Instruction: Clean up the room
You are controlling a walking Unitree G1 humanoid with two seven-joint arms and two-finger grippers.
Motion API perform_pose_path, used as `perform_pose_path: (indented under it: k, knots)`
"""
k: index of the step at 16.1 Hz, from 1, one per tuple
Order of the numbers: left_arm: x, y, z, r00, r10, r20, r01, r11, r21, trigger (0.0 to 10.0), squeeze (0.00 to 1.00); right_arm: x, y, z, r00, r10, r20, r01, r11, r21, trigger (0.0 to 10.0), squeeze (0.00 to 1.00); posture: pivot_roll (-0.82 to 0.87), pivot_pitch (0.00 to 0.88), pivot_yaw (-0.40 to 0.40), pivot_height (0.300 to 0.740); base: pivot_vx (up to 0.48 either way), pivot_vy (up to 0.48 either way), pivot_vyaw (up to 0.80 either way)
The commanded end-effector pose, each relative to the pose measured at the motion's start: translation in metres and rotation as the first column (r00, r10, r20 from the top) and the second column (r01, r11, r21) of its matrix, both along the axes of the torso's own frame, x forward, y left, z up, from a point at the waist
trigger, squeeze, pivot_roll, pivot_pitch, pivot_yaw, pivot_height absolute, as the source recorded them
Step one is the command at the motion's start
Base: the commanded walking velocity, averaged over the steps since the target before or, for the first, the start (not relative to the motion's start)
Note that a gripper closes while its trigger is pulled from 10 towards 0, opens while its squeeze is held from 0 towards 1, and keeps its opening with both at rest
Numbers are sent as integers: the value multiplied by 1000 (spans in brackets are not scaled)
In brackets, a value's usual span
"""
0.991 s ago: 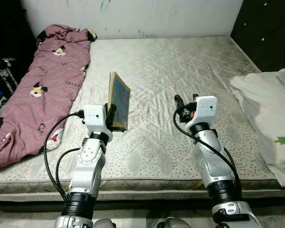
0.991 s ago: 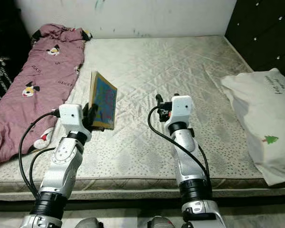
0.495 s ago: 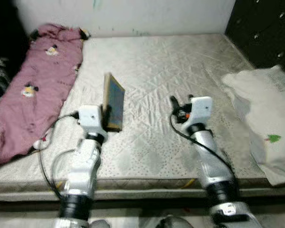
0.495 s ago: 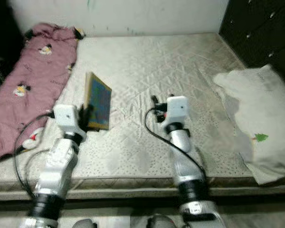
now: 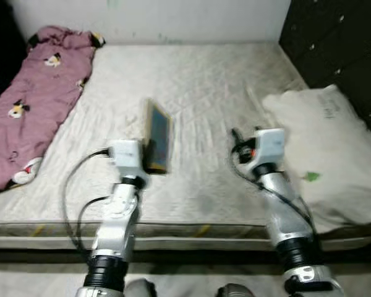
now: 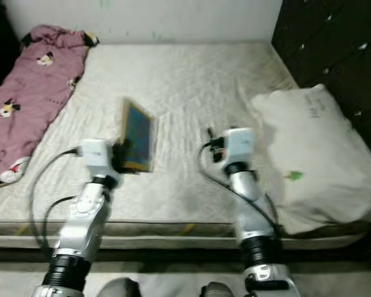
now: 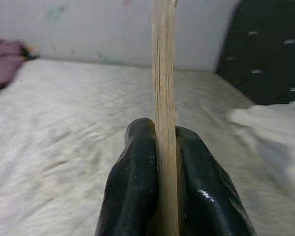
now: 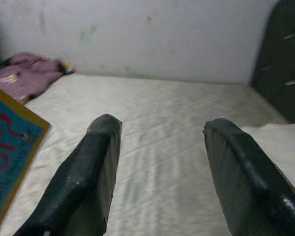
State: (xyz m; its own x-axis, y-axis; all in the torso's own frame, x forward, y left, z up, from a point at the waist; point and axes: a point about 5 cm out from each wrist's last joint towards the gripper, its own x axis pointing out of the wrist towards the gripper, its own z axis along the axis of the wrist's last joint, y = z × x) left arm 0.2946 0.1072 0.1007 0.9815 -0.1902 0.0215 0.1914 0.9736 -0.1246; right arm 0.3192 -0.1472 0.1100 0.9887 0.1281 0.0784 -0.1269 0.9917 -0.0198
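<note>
Pinching book point(image 5: 158, 137) upright, left gripper point(image 7: 162, 162)

The book point(image 5: 158, 137) showed a blue cover edged in yellow. The mattress point(image 5: 198, 86) was beige, quilted. The garment point(image 5: 34, 93) was maroon — cartoon-printed. The pillow point(image 5: 324, 154) was white.

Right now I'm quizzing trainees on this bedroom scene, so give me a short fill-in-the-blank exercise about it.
1. The left gripper is shut on a thin ____.
2. The right gripper hovers over the mattress with its fingers ____.
3. The pink garment lies on the robot's ____ side.
4. The white pillow bears a small green ____.

Missing words: book; open; left; tree
</note>
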Motion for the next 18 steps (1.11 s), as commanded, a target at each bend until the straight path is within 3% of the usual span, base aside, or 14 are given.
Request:
perform_pose_path:
  k: [1, 3, 18]
  knots:
    - [2, 9, 9, 999, 29, 41, -30, 1000, 3, 10000, 0, 1, 11, 2, 1000, 27, 2, -27, 1000, 5, 10000, 0, -14, 0, 31, 740, 0, -330, 0]
    - [2, 9, 9, 999, 28, 39, -28, 1000, 3, 10000, 0, 1, 11, 1, 1000, 27, -1, -27, 1000, 2, 10000, 0, -14, 0, 31, 740, 0, -332, 0]
    - [0, 8, 12, 997, -2, 77, 3, 1000, -5, 10000, 0, 0, 12, 1, 1000, 30, 1, -30, 1000, -8, 10000, 0, -16, 0, 31, 740, 0, 0, 0]
